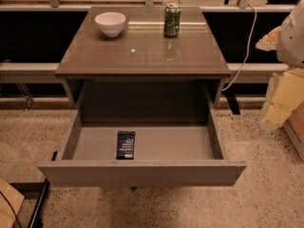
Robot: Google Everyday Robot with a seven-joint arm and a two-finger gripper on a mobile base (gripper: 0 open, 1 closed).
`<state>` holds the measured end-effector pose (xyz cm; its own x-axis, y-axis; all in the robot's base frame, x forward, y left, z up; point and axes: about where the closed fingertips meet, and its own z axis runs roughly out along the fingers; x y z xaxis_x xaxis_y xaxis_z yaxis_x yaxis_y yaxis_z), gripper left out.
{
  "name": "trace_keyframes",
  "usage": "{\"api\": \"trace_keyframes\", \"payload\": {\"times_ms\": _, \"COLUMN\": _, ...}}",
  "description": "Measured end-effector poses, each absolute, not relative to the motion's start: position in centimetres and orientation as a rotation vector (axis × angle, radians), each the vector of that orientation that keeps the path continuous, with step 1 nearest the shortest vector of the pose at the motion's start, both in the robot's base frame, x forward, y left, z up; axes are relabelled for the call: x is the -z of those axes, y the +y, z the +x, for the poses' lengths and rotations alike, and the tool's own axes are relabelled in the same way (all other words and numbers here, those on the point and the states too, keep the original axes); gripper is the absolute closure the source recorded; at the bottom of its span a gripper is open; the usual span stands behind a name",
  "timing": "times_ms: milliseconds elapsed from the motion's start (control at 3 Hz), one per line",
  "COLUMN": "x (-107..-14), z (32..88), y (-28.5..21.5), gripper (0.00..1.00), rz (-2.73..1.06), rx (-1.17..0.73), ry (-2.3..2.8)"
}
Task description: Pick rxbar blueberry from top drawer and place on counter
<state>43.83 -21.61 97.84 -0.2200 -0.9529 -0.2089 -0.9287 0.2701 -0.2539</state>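
The top drawer [142, 172] is pulled wide open toward me. The rxbar blueberry [126, 145], a flat dark bar with white print, lies flat on the drawer's light grey floor, left of the middle and close to the front panel. The counter [142, 51] is the glossy brown-grey top of the cabinet above the drawer. My gripper [284, 99] shows as pale yellowish parts at the right edge of the view, to the right of the cabinet, well away from the bar and holding nothing that I can see.
A white bowl [110, 23] stands at the counter's back left and a green soda can [172, 20] at the back right. A white cable [246, 46] hangs right of the cabinet. Speckled beige floor [256, 194] surrounds the drawer.
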Motion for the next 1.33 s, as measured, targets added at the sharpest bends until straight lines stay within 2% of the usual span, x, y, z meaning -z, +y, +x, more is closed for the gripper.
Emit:
{"api": "trace_keyframes", "payload": {"times_ms": 667, "x": -97.6, "z": 44.4, "y": -20.5, "gripper": 0.0, "rz": -1.7, "rx": 0.094, "ry": 2.179}}
{"api": "trace_keyframes", "payload": {"times_ms": 1333, "x": -93.8, "z": 49.1, "y": -16.7, "gripper": 0.0, "rz": -1.687, "rx": -0.05, "ry": 2.087}}
